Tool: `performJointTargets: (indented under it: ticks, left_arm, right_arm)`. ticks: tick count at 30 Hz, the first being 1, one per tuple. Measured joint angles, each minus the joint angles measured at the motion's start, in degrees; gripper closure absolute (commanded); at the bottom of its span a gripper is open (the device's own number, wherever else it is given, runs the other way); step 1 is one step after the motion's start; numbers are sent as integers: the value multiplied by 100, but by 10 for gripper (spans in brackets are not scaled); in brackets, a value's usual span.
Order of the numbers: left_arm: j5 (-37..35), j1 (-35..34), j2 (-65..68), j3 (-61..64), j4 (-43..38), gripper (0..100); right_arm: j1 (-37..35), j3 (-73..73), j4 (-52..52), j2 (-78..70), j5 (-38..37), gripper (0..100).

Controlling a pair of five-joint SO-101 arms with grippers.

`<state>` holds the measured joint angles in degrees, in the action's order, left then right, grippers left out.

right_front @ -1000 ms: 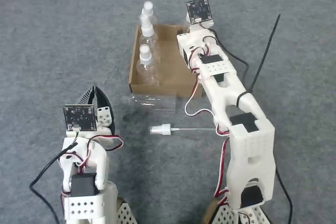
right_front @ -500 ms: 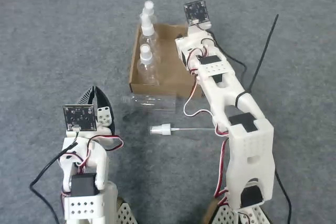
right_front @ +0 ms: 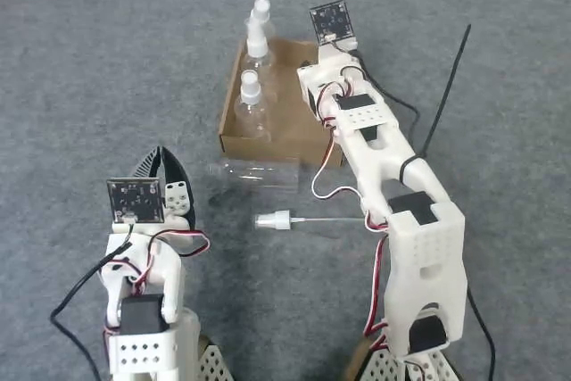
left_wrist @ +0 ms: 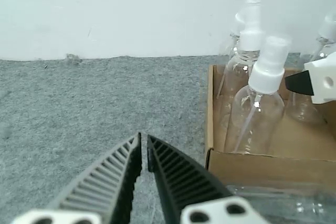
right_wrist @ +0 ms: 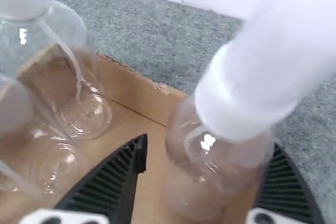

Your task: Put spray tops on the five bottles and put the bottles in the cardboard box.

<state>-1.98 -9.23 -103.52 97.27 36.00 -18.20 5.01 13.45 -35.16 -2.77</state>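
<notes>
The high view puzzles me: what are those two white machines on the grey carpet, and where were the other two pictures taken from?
They are two small robot arms, side by side. The high view comes from a fixed camera looking down. Each of the other pictures comes from a camera on one arm's wrist. The left arm has its tool shut, holding nothing. The right arm has its tool open around a capped bottle in the cardboard box. Other capped bottles stand in the box beside it. On the carpet in front of the box lie a bare bottle on its side and a loose spray top with its thin tube.
</notes>
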Motion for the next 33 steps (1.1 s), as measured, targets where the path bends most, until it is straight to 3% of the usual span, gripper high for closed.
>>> performJointTargets:
  ticks: [33]
  left_arm:
    - [0, 0, 0, 0, 0, 988]
  right_arm:
    - [35, -1635, 53, 1547, 18, 697]
